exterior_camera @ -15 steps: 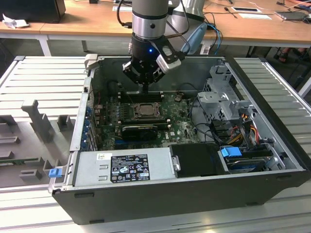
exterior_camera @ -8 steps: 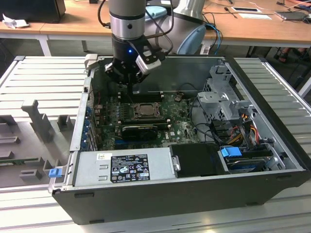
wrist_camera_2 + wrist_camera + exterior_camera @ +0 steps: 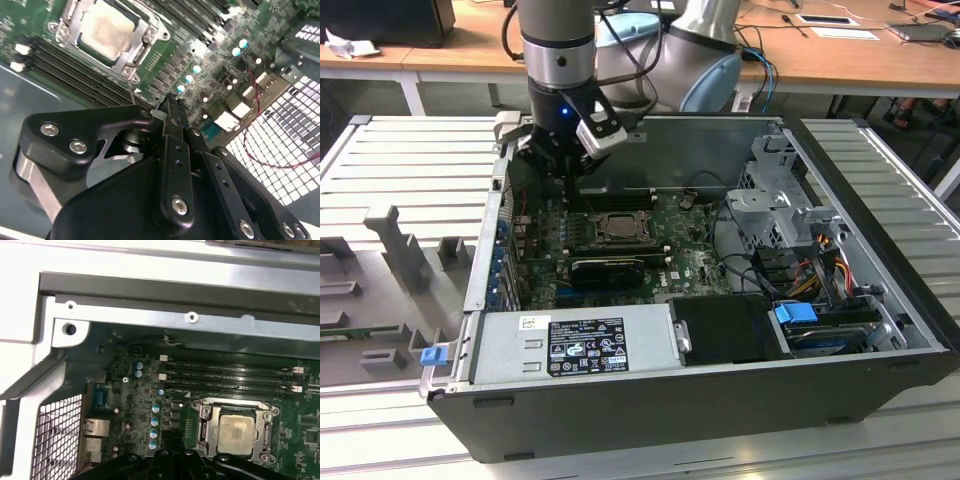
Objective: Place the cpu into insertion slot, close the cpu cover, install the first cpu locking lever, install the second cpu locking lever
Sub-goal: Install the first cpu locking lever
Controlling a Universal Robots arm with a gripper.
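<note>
While the arm's black claw is hanging down inside the open black computer case, the small square cpu with its dull grey metal top is sitting flat in the black insertion slot, out in the middle of the green circuit board. The thin silvery-grey cpu cover is lying down over it, and the chip is showing through its square window in both wrist views. In the second wrist view the claw is looking clenched, its 2 fingertips drawn together to a point just beside a corner of the cover, over the long black memory slots. A thin silver wire lever is running from that corner toward the tips, and I cannot tell whether the claw is pinching it. In the exterior view the claw is hanging toward the exterior view's left of the slot, near the case's back wall. The case is resting on a grey slatted metal bench.
</note>
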